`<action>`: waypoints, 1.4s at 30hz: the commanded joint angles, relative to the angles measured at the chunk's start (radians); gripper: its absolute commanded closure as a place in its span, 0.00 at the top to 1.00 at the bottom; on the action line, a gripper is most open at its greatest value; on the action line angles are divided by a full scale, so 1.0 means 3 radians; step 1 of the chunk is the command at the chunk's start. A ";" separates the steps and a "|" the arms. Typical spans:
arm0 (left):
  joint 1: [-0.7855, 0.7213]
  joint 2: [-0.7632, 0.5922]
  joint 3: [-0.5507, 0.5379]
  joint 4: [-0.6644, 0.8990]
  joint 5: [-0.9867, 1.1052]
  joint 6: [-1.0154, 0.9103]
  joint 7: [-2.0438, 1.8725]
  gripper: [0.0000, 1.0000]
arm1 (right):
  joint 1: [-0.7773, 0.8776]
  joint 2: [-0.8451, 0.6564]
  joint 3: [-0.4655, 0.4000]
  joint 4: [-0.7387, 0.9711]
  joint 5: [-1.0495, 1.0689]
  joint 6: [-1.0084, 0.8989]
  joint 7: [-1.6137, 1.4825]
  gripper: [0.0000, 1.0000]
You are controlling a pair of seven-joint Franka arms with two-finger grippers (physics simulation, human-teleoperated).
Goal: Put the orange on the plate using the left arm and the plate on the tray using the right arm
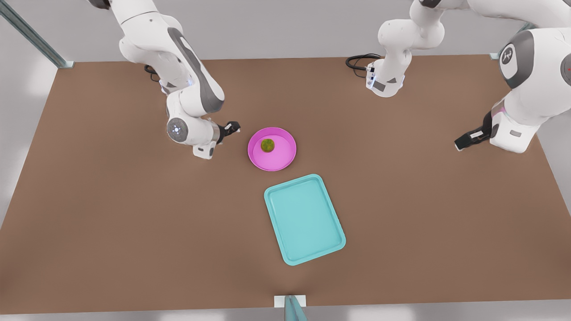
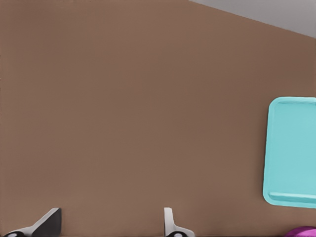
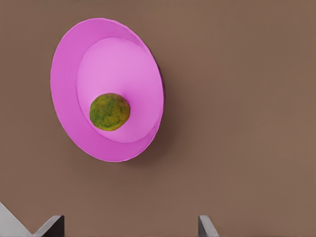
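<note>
The orange [image 1: 267,145] lies inside the pink plate [image 1: 279,165] at the table's middle; the right wrist view shows the orange [image 3: 109,111] resting on the plate [image 3: 64,64]. The teal tray [image 1: 304,218] lies bare just in front of the plate, apart from it. My left gripper [image 1: 232,128] hovers open at the front view's far right, holding nothing. In its wrist view the open gripper [image 2: 109,224] hangs over bare table, with the tray [image 2: 291,148] and a sliver of plate [image 2: 302,231] off to one side. My right gripper [image 1: 461,145] waits open beside the plate on the front view's left; from its wrist the gripper [image 3: 128,226] faces the plate.
A black cable [image 1: 359,60] coils at the table's back edge beside an arm base [image 1: 386,76]. A metal post [image 1: 31,33] stands at the back left corner. A small bracket [image 1: 290,301] sits at the front edge. Brown table [image 1: 111,223] stretches wide around the tray.
</note>
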 commanded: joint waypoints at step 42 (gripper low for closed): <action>0.0062 -0.0057 0.0072 0.0101 -0.0035 -0.0329 0.1341 1.00 | 0.0187 0.1298 0.0367 0.0340 0.0265 0.1509 0.1364 0.53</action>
